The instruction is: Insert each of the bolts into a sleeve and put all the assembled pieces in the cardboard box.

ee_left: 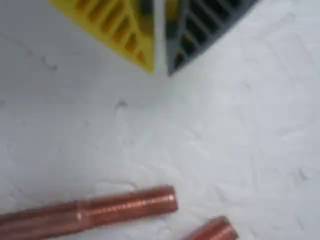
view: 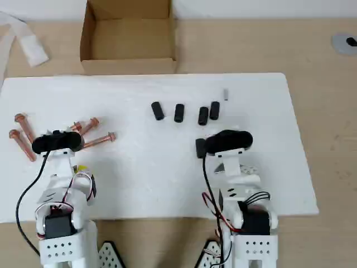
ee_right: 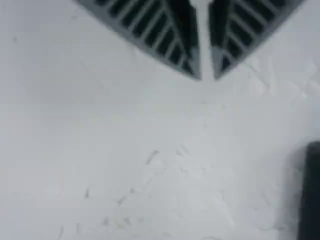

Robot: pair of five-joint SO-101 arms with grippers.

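Several copper bolts lie on the left of the white mat: two at the far left (view: 21,134) and a cluster (view: 92,132) just beyond my left arm (view: 56,143). My left gripper (ee_left: 160,69), one finger yellow and one dark, is shut on nothing just above the mat, a short way from two bolt ends (ee_left: 125,206) (ee_left: 214,230). Several black sleeves (view: 179,113) lie in a row mid-mat. One more sleeve (view: 199,148) (ee_right: 312,190) lies beside my right arm (view: 228,142). My right gripper (ee_right: 202,76) is shut on nothing over bare mat. The cardboard box (view: 128,66) stands open at the back.
A small grey piece (view: 226,94) lies behind the sleeve row. Crumpled white material (view: 30,49) sits on the wooden table at the far left. A round grey fitting (view: 345,43) is at the back right. The mat's far right strip is bare.
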